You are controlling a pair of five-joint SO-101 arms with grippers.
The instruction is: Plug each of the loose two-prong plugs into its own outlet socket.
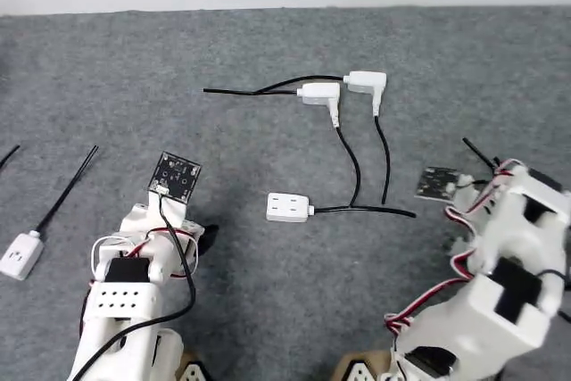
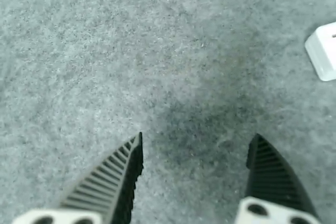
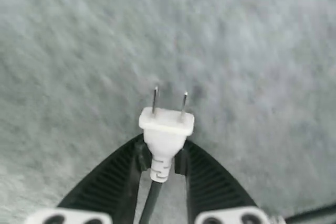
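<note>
We see a table (image 1: 428, 60) covered with grey carpet. At its near edge stand the left arm (image 1: 134, 283) and the right arm (image 1: 500, 283), well apart from each other. Between them, near the middle of the carpet, lies a white outlet socket (image 1: 287, 207), and its black cord (image 1: 357, 210) runs toward the right arm's side. A second outlet socket (image 1: 20, 254) lies at the far left side of the table, beside the left arm. Farther from the arms, one angled plug (image 1: 321, 93) and another angled plug (image 1: 366, 82), both white, lie just beside each other with their black cords.

The left gripper (image 2: 198, 136) is spread wide and has hold of nothing. It hangs over bare carpet, and the corner of a white block (image 2: 323, 51) lies near it.

The right gripper (image 3: 163, 145) is closed around the white body of a two-prong plug (image 3: 166, 124). The two prongs point away from the fingers (image 3: 210, 182), over the carpet, and the plug's dark cord passes back between them.
</note>
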